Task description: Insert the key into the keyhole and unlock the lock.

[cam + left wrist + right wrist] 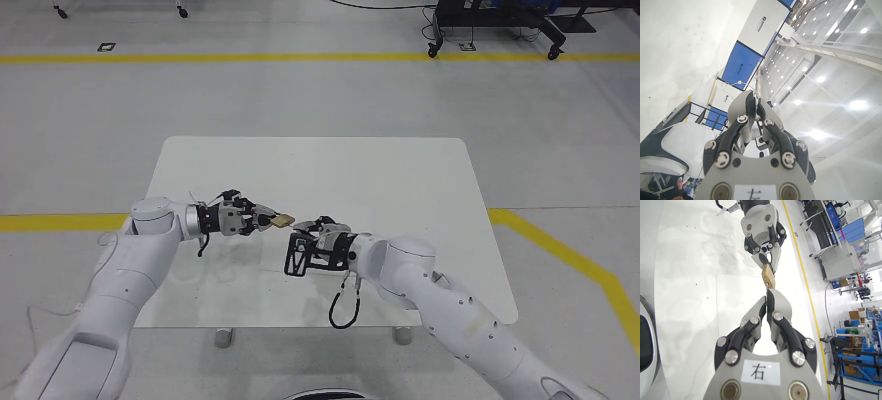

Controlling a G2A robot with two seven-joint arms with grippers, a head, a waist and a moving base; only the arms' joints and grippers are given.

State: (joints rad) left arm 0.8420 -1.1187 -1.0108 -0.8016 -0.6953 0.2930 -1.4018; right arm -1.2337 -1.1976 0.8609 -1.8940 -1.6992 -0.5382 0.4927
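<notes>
The left tool [768, 263] is closed tight on the steel shackle [755, 101] of a small brass lock [768, 276], holding it in the air above the white worktop [400, 170] with its bottom face turned toward the other arm. The right tool [766, 298] is pinched all but shut on the flat head of the key [766, 290]. The key's thin blade reaches up to the lock's bottom face, just beside the keyhole [768, 283]. Whether the tip has gone in, I cannot tell. The lock looks dense for its size, rigid and smooth. Held by the shackle alone, it would likely pivot or slip under a sideways push, so the thrust should run straight along its body. The key is thin, stiff, slick metal. Gripping it across the broad faces of the head, as here, probably gives the best purchase for turning, though a hard twist could make it slide between the pads.
</notes>
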